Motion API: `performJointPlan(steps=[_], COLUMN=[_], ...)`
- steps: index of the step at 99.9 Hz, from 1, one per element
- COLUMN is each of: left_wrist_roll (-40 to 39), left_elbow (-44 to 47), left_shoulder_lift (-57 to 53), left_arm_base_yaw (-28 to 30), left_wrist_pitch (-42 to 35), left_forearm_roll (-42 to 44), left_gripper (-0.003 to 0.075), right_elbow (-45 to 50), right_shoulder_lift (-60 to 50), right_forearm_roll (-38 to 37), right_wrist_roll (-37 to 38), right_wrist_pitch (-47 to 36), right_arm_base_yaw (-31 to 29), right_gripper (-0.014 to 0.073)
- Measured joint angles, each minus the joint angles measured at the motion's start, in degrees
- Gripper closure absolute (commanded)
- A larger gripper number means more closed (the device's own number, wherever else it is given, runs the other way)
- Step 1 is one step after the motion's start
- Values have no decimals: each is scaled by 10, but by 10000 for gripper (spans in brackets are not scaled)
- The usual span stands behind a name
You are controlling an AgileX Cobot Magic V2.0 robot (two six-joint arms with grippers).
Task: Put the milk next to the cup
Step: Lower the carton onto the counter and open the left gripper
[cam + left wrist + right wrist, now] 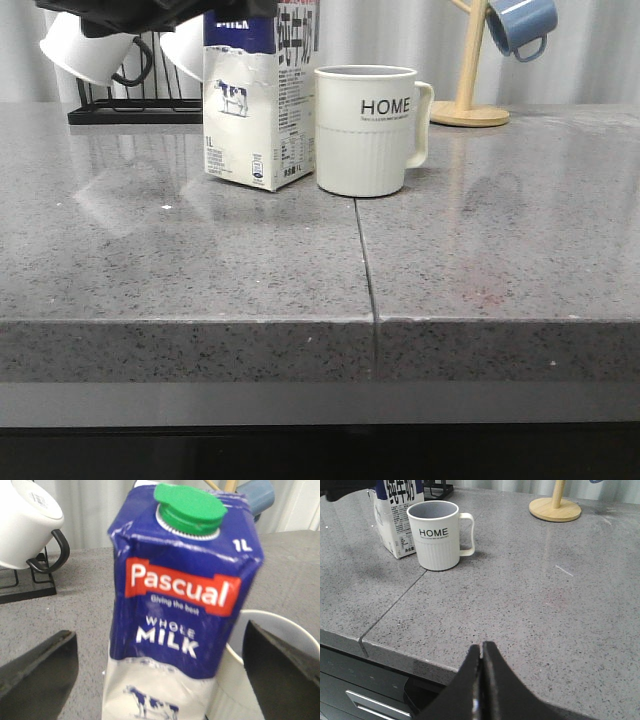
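Note:
The milk (255, 100), a white carton with a dark blue top and a cow picture, stands upright on the grey counter (200, 270), just left of the cup (365, 130). The cup is a cream mug marked "HOME", handle to the right. I cannot tell whether they touch. My left gripper (160, 680) is open, its fingers (37, 675) spread wide on either side of the carton (185, 605) and clear of it. The mug's rim (280, 622) shows behind the carton. My right gripper (481, 647) is shut and empty over the counter's front edge, far from the mug (437, 535) and carton (395, 520).
A black rack (110, 112) with white black-handled mugs (85, 50) stands at the back left. A wooden mug stand (470, 105) with a blue mug (520, 25) is at the back right. A seam (366, 260) runs across the counter to its front edge.

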Motion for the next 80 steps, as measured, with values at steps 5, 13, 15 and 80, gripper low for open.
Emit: performJointPlan(steps=[5, 13, 15, 80], left_wrist_roll=[1, 2, 2, 60], left_elbow=[16, 39, 46, 181], left_shoulder_lift=[-16, -47, -56, -309], left_arm_base_yaw=[-2, -4, -4, 101], left_wrist_pitch=[0, 0, 0, 83], left_forearm_roll=[1, 7, 7, 10], left_gripper=[145, 216, 248, 741], right_elbow=[0, 0, 0, 0], right_shoulder_lift=[0, 0, 0, 0], right_forearm_roll=[0, 0, 0, 0], right_wrist_roll=[0, 0, 0, 0], right_wrist_pitch=[0, 0, 0, 0], right_arm_base_yaw=[0, 0, 0, 0], right_gripper=[661, 661, 661, 661])
